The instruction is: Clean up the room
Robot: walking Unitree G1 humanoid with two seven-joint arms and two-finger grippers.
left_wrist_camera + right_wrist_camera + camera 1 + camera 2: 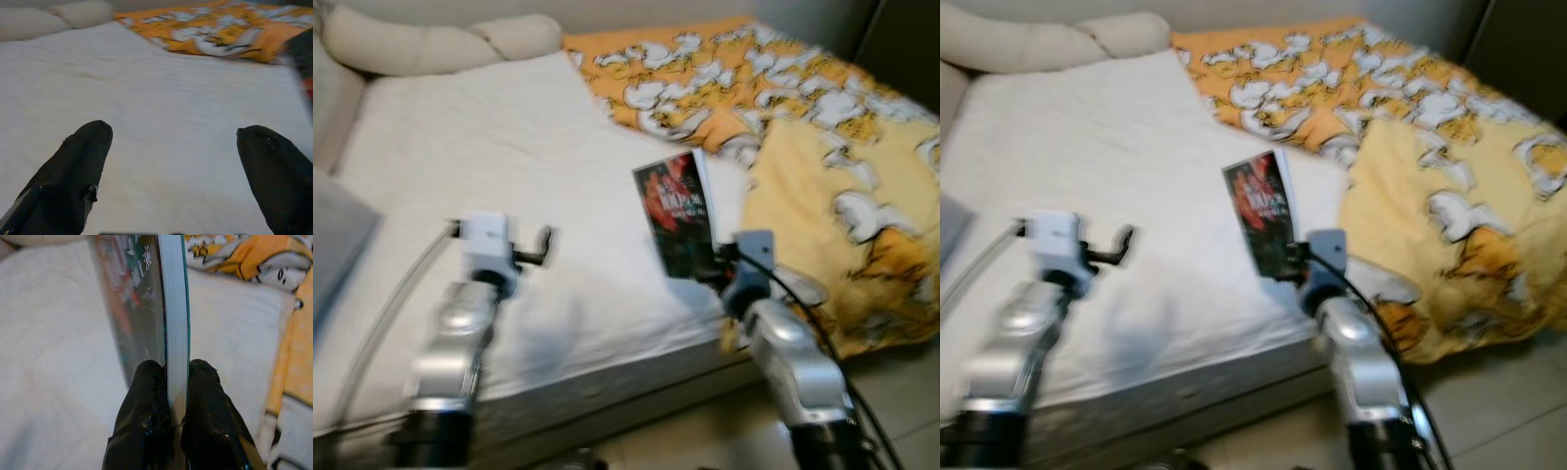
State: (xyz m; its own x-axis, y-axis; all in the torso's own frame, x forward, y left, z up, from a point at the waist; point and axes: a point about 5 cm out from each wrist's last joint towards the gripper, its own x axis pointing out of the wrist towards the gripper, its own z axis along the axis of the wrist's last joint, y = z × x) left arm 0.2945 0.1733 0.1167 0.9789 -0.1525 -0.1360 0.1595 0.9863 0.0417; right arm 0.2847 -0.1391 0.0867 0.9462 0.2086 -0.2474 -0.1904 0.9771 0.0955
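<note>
I see my right gripper [175,377] clamped on the lower edge of a book [677,213], both fingers [146,396] pressed against its covers, holding it above the bed [489,157] near the front edge, beside the yellow quilt [822,166]. My left gripper [173,147] hovers over the white sheet toward the bed's left front, jaws spread wide and empty. Pillows [431,44] lie along the far edge.

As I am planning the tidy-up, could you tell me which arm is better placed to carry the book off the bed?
The right. The right end effector is already clamped on the book, holding it above the white sheet. The left end effector is open over bare sheet, away from the book.
</note>
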